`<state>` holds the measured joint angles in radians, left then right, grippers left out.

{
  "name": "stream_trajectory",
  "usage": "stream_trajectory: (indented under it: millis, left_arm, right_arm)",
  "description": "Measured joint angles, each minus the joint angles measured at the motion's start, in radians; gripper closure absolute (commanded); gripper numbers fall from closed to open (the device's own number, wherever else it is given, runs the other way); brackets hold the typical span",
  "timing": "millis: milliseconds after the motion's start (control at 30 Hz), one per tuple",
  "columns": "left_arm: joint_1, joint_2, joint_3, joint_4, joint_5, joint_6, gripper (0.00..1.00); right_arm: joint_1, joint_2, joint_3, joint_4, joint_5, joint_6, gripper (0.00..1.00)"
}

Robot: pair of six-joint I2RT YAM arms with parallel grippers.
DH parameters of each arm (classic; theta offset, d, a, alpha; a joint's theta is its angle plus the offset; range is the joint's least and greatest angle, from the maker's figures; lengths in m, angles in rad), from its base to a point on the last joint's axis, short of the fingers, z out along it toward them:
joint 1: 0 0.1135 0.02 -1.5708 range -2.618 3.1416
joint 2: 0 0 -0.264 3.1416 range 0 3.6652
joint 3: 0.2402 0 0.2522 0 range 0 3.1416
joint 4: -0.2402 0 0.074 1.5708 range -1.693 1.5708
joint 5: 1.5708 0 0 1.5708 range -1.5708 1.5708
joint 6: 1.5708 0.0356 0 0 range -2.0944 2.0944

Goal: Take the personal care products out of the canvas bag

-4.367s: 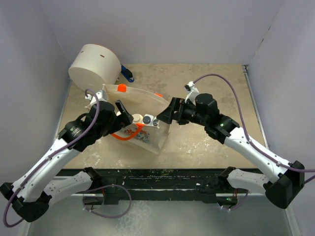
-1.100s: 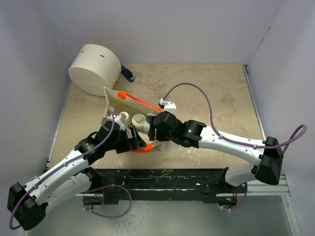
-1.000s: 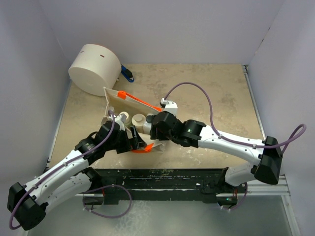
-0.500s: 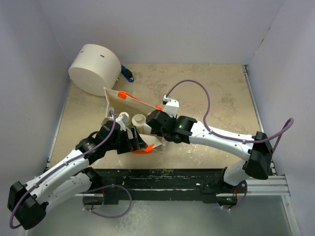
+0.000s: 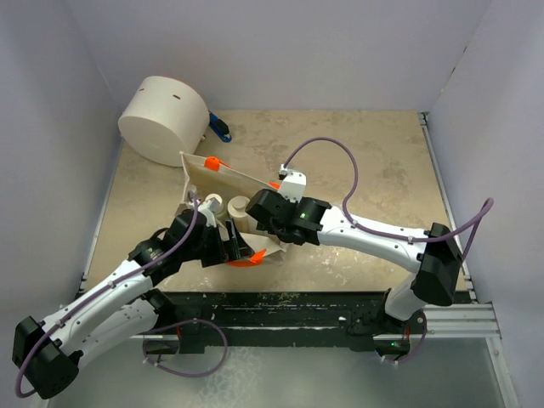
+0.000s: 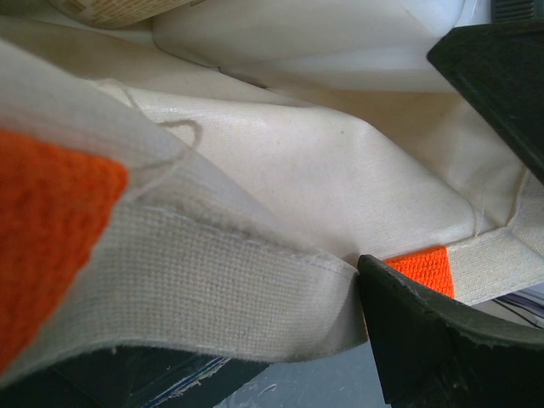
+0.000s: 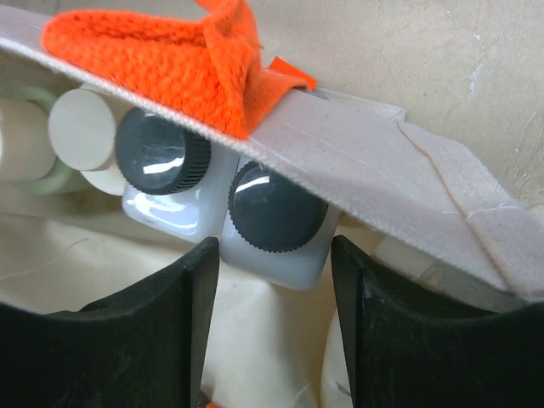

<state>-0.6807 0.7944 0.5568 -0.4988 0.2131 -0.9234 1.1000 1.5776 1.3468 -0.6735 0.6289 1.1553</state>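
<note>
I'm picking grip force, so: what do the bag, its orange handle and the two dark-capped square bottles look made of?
The canvas bag: woven cream cloth, lining slightly shiny; coarse weave shows on the hem. The orange handle: fuzzy, coarse-woven webbing. The square bottles: probably plastic, milky white and glossy with soft highlights. The dark caps: likely hard plastic, ribbed edges, slight sheen.

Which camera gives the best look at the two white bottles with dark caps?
The right wrist view: both white bottles sit close, caps up, inside the bag. From above, the right arm covers them; the left wrist view shows mostly bag cloth.
</note>
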Motion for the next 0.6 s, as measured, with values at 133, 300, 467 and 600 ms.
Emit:
stream_trajectory:
  millis: [133, 300, 467, 600]
  left_arm:
    - [0.000, -0.002, 0.002, 0.002, 0.000, 0.000, 0.01]
    - [0.000, 0.000, 0.002, 0.009, 0.006, -0.002, 0.01]
    - [0.000, 0.018, 0.002, 0.026, 0.014, -0.009, 0.01]
    - [0.000, 0.025, 0.002, 0.041, 0.017, -0.010, 0.01]
  right_arm:
    - [0.000, 0.010, -0.014, -0.006, 0.014, 0.021, 0.42]
    - [-0.003, -0.008, -0.047, 0.019, 0.018, 0.035, 0.40]
    - [-0.025, 0.005, -0.048, 0.022, 0.019, 0.058, 0.36]
    - [-0.039, 0.074, 0.003, -0.025, 0.049, 0.089, 0.35]
